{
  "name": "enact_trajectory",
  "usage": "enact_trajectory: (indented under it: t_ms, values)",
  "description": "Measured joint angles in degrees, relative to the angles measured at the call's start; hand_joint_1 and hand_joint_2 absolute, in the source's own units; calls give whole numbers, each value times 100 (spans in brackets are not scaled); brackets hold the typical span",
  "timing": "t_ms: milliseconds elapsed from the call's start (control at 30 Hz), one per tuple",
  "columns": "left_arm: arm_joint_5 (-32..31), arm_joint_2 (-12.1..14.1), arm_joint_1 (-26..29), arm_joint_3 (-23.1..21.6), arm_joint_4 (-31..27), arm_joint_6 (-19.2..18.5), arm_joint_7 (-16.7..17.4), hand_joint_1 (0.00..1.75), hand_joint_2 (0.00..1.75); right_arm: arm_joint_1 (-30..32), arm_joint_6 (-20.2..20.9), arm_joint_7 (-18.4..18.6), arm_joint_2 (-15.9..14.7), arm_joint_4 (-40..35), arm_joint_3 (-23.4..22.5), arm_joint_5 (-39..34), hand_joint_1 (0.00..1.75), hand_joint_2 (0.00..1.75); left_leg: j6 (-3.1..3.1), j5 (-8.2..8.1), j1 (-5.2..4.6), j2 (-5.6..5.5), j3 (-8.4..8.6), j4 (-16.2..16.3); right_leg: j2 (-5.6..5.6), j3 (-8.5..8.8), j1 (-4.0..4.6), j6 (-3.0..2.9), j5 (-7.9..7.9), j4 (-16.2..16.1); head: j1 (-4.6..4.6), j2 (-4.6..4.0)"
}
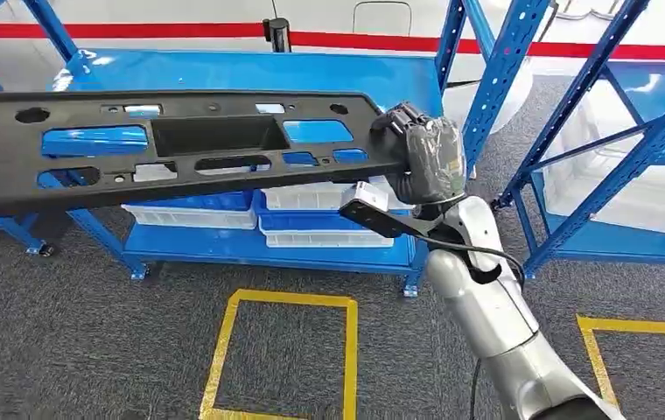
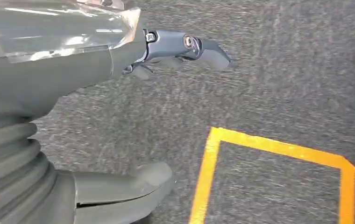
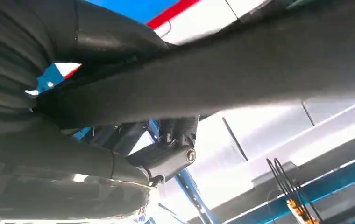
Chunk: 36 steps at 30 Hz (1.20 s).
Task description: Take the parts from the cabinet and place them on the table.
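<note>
A long black plastic panel (image 1: 180,144) with several cut-outs is held up in the air in front of the blue cabinet (image 1: 250,70), stretching from the picture's left edge to the right. My right hand (image 1: 425,153) grips its right end, fingers wrapped over the top edge. In the right wrist view the same panel (image 3: 241,70) runs across as a dark bar, with my right hand (image 3: 166,158) clasped around it. My left hand (image 2: 166,51) hangs over the grey carpet, fingers apart and holding nothing.
White bins (image 1: 311,197) sit on the cabinet's lower blue shelf (image 1: 268,249). A second blue rack (image 1: 609,131) stands to the right. Yellow tape squares (image 1: 285,350) mark the grey carpet, one also in the left wrist view (image 2: 269,154). A red-striped white wall (image 1: 180,26) is behind.
</note>
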Motion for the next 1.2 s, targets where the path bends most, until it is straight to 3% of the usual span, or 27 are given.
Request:
enact_trajectory:
  t_ms: [33,67,100,133,233,267,333,367,400,433,467,500,533,567,600,633,700,733,767,833,900,933,1000,1067,1100,1133,1200]
  values:
    - [0,-2,-9,-4,-2,0,0,0,175,3,-2,0,0,-15,-4,2,175,175,24,149,1,-1,389,-456,3,-93,-1,20,73,10,-2,0]
    - [0,-4,-25,-7,-2,0,0,0,175,1,-2,0,0,-22,-7,2,175,175,51,114,2,-5,769,-912,13,-129,0,48,122,20,-2,0]
    - [0,-2,-50,-7,-7,2,0,0,175,12,-2,0,0,-61,-17,4,175,175,86,-93,-24,-11,1177,-1419,15,-168,24,76,159,24,-2,0]
    - [-4,-4,-81,-9,-7,2,0,0,175,3,-4,0,-2,-72,-39,9,175,175,128,-190,-39,-17,1312,-1738,-3,-183,30,123,214,27,15,0]
    - [-59,-15,-78,-20,-7,2,33,0,175,59,-9,-9,2,-74,-63,11,175,175,276,-22,-117,-8,1187,-1747,-20,-216,21,269,403,-39,13,0]
    - [-66,-37,-79,-20,-2,2,55,0,175,110,-9,-11,-9,-74,-101,9,175,175,327,86,-69,44,1145,-1794,-15,-285,10,264,303,35,4,0]
    - [-100,-26,-93,-30,-4,7,85,0,175,184,-9,-13,-9,-77,-197,4,175,175,413,247,-95,32,962,-1798,10,-520,4,123,-313,560,37,0]
    - [-114,-33,-93,-46,-4,7,109,0,175,222,-9,-13,-11,-74,-236,2,175,175,423,342,-107,30,837,-1795,17,-649,4,86,-666,1095,42,0]
    - [-118,-44,-92,-61,-4,7,144,0,175,257,-9,-13,-9,-74,-280,2,175,175,423,419,-113,30,727,-1789,17,-740,0,97,-848,1535,37,0]
    - [-120,-46,-91,-68,-4,9,164,0,175,312,-9,-13,-9,-74,-310,2,175,175,417,506,-113,31,614,-1786,18,-761,0,153,-877,1865,39,0]
    - [-131,-57,-91,-77,-4,15,188,0,175,364,-9,-15,-9,-74,-337,11,175,175,407,588,-113,35,503,-1783,17,-671,-1,226,-761,1947,39,0]
    - [-138,-63,-91,-87,-4,22,201,0,175,405,-2,-26,6,-74,-356,37,175,175,392,665,-112,36,404,-1777,17,-478,-1,299,-578,1802,39,0]
    - [-140,-70,-91,-103,-4,26,219,0,175,434,4,-46,33,-74,-380,66,175,175,371,743,-111,37,294,-1769,17,-142,-3,351,-404,1409,42,0]
    - [-138,-74,-92,-109,-4,33,223,0,175,443,11,-59,55,-74,-400,92,175,175,348,810,-111,36,215,-1751,16,239,-6,341,-382,912,39,0]
    - [-131,-78,-94,-111,-7,42,223,0,175,439,28,-72,90,-74,-417,123,175,175,312,862,-136,34,149,-1721,18,725,4,279,-564,311,41,0]
    - [-111,-83,-101,-114,-7,59,223,0,175,432,59,-87,140,-74,-422,138,175,175,285,917,-148,40,108,-1685,39,960,48,236,-750,-195,48,0]
    - [-72,-81,-102,-111,-7,81,210,0,175,430,111,-118,181,-46,-435,146,175,175,238,1037,-127,46,96,-1716,42,817,62,221,-700,-105,39,0]
    - [-48,-83,-92,-109,-7,92,201,0,175,421,146,-136,197,-22,-435,151,175,175,198,1093,-128,35,79,-1721,35,772,55,165,-659,-92,37,0]
    - [-37,-57,-85,-107,-7,103,192,0,175,390,174,-149,219,13,-435,153,175,175,170,1056,-88,23,20,-1697,7,744,-66,94,-577,-96,44,0]
    - [11,-57,-76,-105,-7,118,181,0,175,317,199,-157,278,50,-437,168,175,175,89,362,-60,-1,-137,-1231,-8,628,-31,-16,-431,-88,22,0]
    - [28,-55,-70,-101,-7,129,157,0,175,259,208,-170,334,96,-444,170,175,175,8,-253,-26,-2,-375,-217,-9,438,-10,-18,-277,-69,24,0]
    - [31,-55,-62,-101,-7,133,149,0,175,250,210,-173,354,114,-446,168,175,175,-15,-298,-8,-1,-414,117,-11,351,-7,-7,-224,-53,24,0]
    - [46,-55,-51,-98,-7,133,144,0,175,239,223,-173,389,144,-448,170,175,175,-33,-25,29,0,-175,96,-13,180,-9,28,-136,4,22,0]
    - [46,-52,-56,-94,-7,136,133,0,175,226,223,-173,409,157,-455,170,175,175,-25,202,65,1,516,-744,-10,38,-15,92,-68,76,22,0]
    - [46,-52,-60,-94,-7,135,131,0,175,212,223,-175,417,157,-459,170,175,175,-13,38,72,-10,870,-1221,-12,5,-11,121,-46,113,22,0]
    - [46,-52,-65,-92,-7,136,127,0,175,188,225,-175,424,159,-472,173,175,175,17,-68,34,-29,1053,-1543,-17,-38,22,162,-16,137,37,0]
    - [46,-52,-59,-90,-7,140,125,0,175,164,227,-179,444,175,-466,181,175,175,92,-6,-22,-32,979,-1511,-27,-67,-2,259,90,105,55,0]
